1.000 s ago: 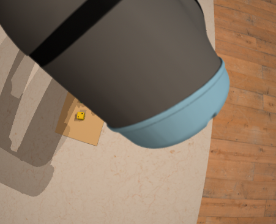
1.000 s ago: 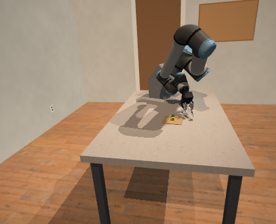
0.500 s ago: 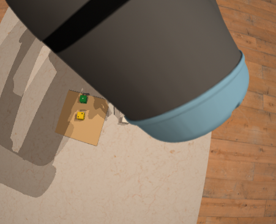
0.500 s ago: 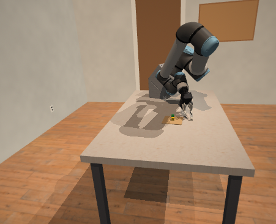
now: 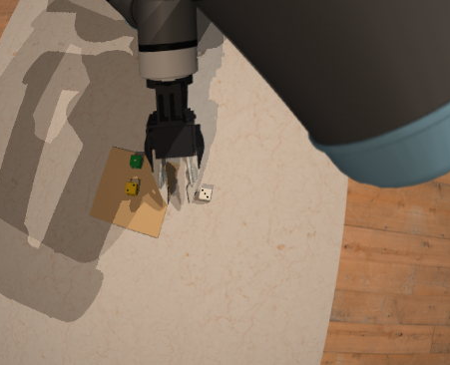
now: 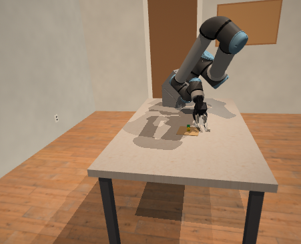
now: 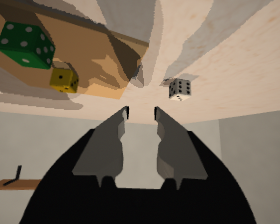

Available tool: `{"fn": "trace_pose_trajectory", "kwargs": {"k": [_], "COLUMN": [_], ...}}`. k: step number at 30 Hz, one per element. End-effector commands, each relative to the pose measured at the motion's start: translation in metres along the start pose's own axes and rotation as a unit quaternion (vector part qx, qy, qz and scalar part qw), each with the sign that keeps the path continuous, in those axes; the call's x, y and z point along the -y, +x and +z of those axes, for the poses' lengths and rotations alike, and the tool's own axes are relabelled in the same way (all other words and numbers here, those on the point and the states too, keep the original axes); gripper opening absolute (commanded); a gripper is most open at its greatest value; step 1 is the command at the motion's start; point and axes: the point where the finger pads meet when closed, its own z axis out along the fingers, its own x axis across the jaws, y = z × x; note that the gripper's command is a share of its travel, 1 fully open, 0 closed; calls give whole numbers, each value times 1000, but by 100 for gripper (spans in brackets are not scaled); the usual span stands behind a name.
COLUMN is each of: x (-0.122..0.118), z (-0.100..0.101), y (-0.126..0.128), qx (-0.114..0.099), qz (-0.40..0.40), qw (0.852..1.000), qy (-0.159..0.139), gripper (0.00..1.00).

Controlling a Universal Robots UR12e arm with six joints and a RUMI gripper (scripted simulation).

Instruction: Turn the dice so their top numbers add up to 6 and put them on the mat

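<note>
The tan mat (image 5: 148, 228) (image 6: 182, 133) (image 7: 116, 92) bears two dice. The green die (image 5: 136, 162) (image 6: 188, 126) (image 7: 25, 44) lies flat near its back edge, one pip on top. The yellow die (image 5: 132, 188) (image 6: 188, 129) (image 7: 64, 80) lies flat in front of it, two pips on top. The white die (image 5: 205, 193) (image 7: 180, 89) lies flat on the table, off the mat to the right in the top view, three pips on top. My gripper (image 5: 179, 202) (image 7: 141, 107) is partly open and empty, between mat and white die in the top view. The white die is not between its fingers.
The stone-look table (image 5: 250, 279) (image 6: 187, 160) carries the arm's grey base (image 6: 169, 95) at its far end. The arm's large upper links (image 5: 360, 75) hide the upper right of the top view. Arm shadows fall across the mat and the table.
</note>
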Motion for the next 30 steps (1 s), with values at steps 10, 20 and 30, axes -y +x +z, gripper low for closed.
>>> {"fn": "trace_pose_trajectory", "kwargs": {"k": [10, 20, 30], "x": [-21, -35, -49], "z": [31, 44, 46], "y": [-41, -58, -63], "qx": [27, 38, 41], "qz": [-3, -6, -9], "qw": [997, 991, 980], "qy": [73, 131, 194], "gripper": [21, 21, 21]}}
